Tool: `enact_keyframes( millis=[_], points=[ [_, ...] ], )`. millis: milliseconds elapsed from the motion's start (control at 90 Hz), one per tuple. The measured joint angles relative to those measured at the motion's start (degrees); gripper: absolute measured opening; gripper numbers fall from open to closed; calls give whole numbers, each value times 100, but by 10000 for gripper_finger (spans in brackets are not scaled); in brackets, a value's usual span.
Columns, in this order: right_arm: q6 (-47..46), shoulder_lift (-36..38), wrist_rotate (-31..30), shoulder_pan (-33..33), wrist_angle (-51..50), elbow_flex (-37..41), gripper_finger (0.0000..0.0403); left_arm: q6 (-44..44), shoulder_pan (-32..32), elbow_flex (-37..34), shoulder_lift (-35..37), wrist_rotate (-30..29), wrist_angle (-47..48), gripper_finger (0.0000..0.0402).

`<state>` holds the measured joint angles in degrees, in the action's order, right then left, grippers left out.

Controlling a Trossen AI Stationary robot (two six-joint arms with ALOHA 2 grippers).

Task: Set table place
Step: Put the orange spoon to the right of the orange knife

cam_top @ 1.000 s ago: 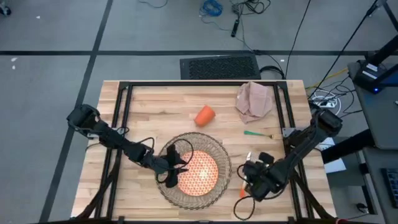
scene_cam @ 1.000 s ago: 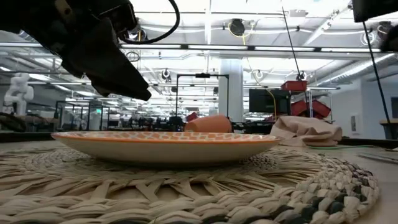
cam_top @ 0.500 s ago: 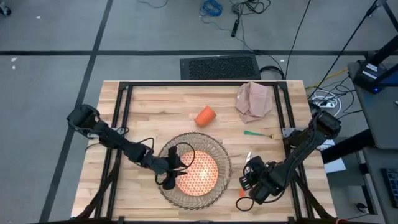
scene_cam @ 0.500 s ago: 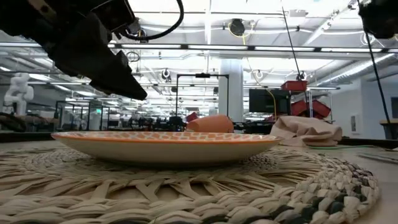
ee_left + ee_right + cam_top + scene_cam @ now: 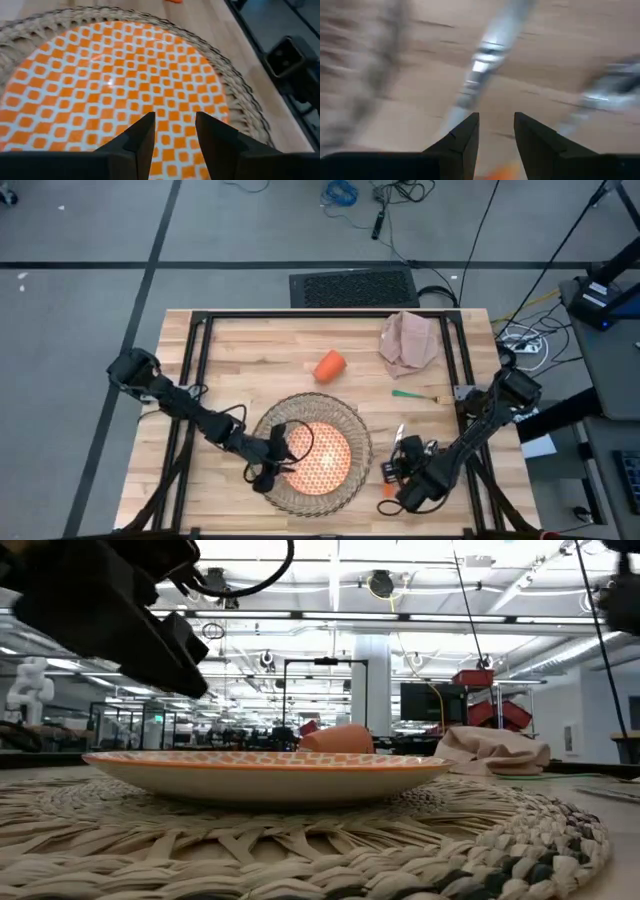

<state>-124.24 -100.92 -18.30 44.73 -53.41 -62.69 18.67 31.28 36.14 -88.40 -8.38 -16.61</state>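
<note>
On the light-wood table (image 5: 250,345), an orange-checked plate (image 5: 322,458) is centred on a round wicker placemat (image 5: 340,415). A tipped orange cup (image 5: 329,366) is seen at twelve o'clock, a crumpled beige napkin (image 5: 408,343) at one, green-handled cutlery (image 5: 415,394) at two.

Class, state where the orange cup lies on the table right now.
In the high view the orange cup lies on its side mid-table, beyond the wicker placemat and left of the crumpled napkin.

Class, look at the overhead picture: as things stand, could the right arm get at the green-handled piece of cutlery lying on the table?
Probably yes. The green-handled cutlery lies alone on bare table on the right arm's side, nothing stacked on or against it. The right gripper sits nearer the placemat, with open wood between them.
</note>
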Motion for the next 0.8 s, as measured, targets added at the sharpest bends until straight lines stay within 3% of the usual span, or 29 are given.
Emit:
enact_keyframes(
  millis=[267,578,800],
  points=[
    [-46,0,48,-55,-753,1,112,5,229,0,0,238,345,128],
    [257,2,-346,-94,-741,1,112,-126,254,0,0,236,409,128],
    [90,4,237,-129,-1762,1,112,-257,187,0,0,214,249,128]
  ],
)
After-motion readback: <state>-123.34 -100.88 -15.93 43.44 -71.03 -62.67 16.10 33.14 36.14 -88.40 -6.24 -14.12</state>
